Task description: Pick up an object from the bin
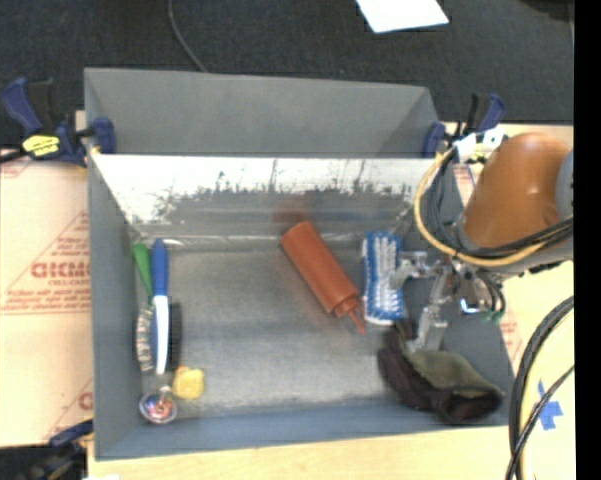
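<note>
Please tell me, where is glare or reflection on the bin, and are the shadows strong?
Camera view: a bright glare band runs along the far wall of the bin; a faint reddish reflection of the brown bottle sits in that band just above it; shadows on the floor are soft and faint.

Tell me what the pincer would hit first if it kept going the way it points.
Most likely the dark crumpled cloth at the view's lower right: the pincer points down just above its edge. The blue-and-white brush lies beside that line, not in it. Depth is unclear.
</note>
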`<state>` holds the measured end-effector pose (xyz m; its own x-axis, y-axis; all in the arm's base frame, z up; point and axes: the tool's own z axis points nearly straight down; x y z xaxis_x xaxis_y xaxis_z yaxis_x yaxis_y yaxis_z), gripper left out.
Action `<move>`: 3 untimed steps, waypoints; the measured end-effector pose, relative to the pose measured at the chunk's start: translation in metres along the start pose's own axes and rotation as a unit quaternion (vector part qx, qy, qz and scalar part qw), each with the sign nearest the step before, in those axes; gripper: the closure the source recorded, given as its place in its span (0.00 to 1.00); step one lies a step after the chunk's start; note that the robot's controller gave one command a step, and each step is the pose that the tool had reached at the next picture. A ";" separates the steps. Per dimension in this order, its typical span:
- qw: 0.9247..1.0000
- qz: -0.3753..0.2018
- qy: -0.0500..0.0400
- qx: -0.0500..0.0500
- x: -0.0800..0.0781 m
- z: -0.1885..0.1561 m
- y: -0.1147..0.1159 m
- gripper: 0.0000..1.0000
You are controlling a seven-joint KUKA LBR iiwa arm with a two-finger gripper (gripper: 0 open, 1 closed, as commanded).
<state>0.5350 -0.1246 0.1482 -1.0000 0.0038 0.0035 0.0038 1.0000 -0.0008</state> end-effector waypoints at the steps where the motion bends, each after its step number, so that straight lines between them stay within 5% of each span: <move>1: 1.000 -0.002 -0.004 0.001 -0.002 -0.004 0.000 0.00; 2: 0.998 -0.055 -0.007 0.002 0.046 0.065 -0.030 0.00; 3: 0.997 -0.078 -0.008 0.002 0.063 0.015 -0.034 0.00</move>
<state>0.4722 -0.1581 0.1333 -0.9884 -0.1512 -0.0112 -0.1511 0.9885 -0.0053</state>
